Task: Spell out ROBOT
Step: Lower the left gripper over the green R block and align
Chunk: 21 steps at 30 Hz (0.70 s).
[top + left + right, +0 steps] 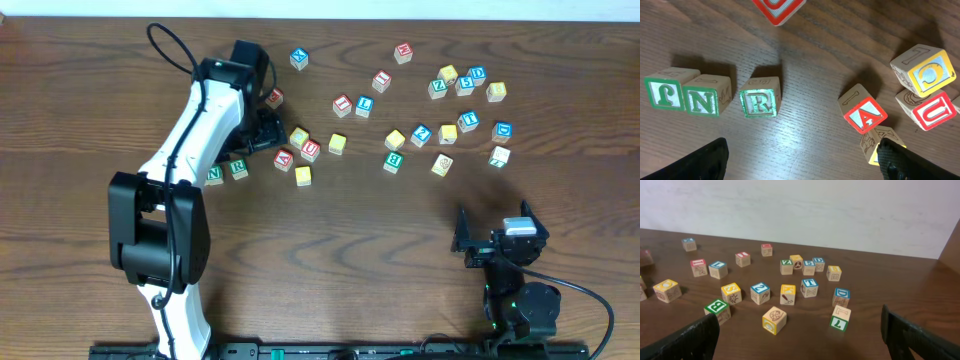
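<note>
A: Right side?
B: Right gripper [497, 226] sits by the near edge, right half. Jaws spread wide, nothing in them.
A: Left?
B: Left arm [190, 150] stretches from the near-left edge twd mid-tabletop, wrist tipped down. Left gripper [802, 150] is spread wide too, empty, above the R cube [759, 102] w/o touching it.
A: R's spot?
B: Left half, mid-depth. N cube [702, 100] is just beside it, small gap.
A: Handling?
B: Prob light, stiff wood w/ smooth faces. Pinch two opp. flat sides squarely, not corners. Farther right: B cube [393, 160], then T cube [468, 121].
</note>
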Available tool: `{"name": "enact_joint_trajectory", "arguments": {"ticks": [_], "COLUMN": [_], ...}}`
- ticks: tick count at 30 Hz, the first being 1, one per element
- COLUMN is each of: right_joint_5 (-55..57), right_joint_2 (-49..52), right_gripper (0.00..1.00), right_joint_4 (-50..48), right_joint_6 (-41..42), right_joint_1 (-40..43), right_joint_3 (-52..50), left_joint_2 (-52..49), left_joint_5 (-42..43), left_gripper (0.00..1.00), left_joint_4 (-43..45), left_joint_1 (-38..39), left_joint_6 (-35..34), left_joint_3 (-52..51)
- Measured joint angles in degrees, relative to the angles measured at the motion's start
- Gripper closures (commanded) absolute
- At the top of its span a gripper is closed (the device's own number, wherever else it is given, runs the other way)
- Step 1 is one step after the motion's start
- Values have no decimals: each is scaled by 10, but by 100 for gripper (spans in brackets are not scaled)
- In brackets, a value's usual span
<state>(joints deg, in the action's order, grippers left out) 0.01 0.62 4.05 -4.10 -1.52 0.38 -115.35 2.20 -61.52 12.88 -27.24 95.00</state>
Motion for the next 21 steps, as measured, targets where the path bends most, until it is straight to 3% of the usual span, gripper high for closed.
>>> {"name": "enact_joint_trajectory", "arguments": {"ticks": [8, 12, 21], "right_joint_5": [0, 0, 0], "right_joint_2": [0, 0, 0], "right_gripper": [1, 1, 1], "right_joint_4": [0, 0, 0], "right_joint_6": [0, 1, 1], "right_joint_1": [0, 0, 0], "right_joint_3": [0, 0, 0], "left_joint_2": [0, 0, 0], "left_joint_5": [0, 0, 0], "left_gripper": [7, 15, 15], "left_joint_4": [5, 5, 31], "left_joint_1": [-13, -17, -17], "left_joint_6": [-14, -14, -12], "left_joint_3": [-1, -2, -46]}}
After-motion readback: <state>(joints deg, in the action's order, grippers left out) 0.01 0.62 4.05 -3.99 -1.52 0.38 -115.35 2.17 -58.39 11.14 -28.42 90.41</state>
